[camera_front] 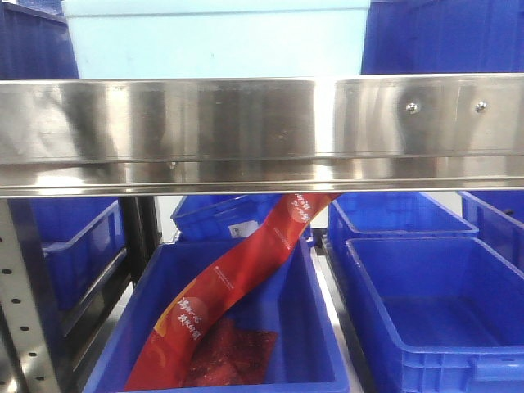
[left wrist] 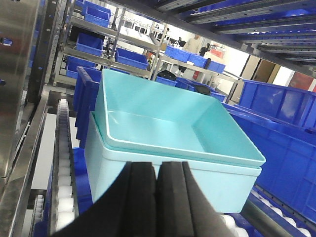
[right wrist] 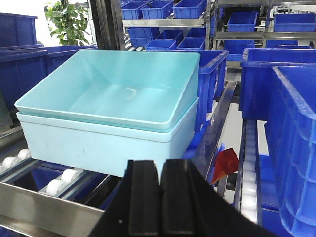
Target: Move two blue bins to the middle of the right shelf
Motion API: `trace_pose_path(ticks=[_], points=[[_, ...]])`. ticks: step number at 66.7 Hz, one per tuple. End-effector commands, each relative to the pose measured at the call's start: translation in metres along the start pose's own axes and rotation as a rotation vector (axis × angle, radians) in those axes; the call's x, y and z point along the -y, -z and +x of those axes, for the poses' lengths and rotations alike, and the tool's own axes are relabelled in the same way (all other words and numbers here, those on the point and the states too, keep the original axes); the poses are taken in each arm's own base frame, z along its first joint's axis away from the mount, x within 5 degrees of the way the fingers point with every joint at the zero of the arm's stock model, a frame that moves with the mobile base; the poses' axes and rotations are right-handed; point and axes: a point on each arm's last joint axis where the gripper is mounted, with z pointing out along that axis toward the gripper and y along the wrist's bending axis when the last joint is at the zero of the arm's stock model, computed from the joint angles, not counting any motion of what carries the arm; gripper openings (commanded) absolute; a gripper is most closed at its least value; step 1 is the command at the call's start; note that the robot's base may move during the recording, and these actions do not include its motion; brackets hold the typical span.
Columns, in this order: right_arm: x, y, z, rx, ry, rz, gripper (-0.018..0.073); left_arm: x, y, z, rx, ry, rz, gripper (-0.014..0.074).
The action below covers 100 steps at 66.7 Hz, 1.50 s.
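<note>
Two pale blue bins sit nested on the roller shelf, the upper one (left wrist: 168, 123) tilted inside the lower one (left wrist: 148, 173). The right wrist view shows the same upper bin (right wrist: 123, 94) resting in the lower bin (right wrist: 98, 143). From the front view only a pale bin wall (camera_front: 213, 37) shows above the steel beam. My left gripper (left wrist: 157, 165) is shut and holds nothing, just short of the lower bin's near wall. My right gripper (right wrist: 159, 163) is also shut and holds nothing, in front of the stack's other side.
A steel shelf beam (camera_front: 262, 131) crosses the front view. Below it stand dark blue bins (camera_front: 434, 303), one (camera_front: 311, 327) holding a red packet (camera_front: 237, 278). White rollers (left wrist: 64, 163) run beside the stack. Dark blue bins (right wrist: 291, 143) crowd the right side.
</note>
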Motion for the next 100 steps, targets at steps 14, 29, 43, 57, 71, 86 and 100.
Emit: trace_pose_path(ticks=[14,29,43,57,71,86,100], points=[[0.019,0.027,0.044,0.129,0.071,0.153,-0.0166,0.001,0.001,-0.001,0.016,0.006,0.01,-0.0111],[0.029,0.055,0.11,0.134,0.095,0.304,-0.0166,0.001,0.001,-0.001,0.016,0.006,0.01,-0.0111],[0.033,0.062,0.165,0.134,0.081,0.35,-0.0166,0.001,0.001,-0.001,0.016,0.006,0.01,-0.0111],[0.035,0.059,0.177,0.121,0.078,0.351,-0.0166,0.001,0.001,-0.002,0.022,0.006,0.011,-0.0111],[0.035,0.06,0.172,0.183,0.089,0.349,-0.0166,0.001,0.001,-0.003,0.031,0.006,0.012,-0.0111],[0.034,0.06,0.169,0.212,0.094,0.348,-0.0166,0.001,0.001,-0.003,0.038,0.006,0.013,-0.0111],[0.034,0.06,0.169,0.212,0.094,0.348,-0.0166,0.001,0.001,-0.003,0.038,0.006,0.013,-0.0111]])
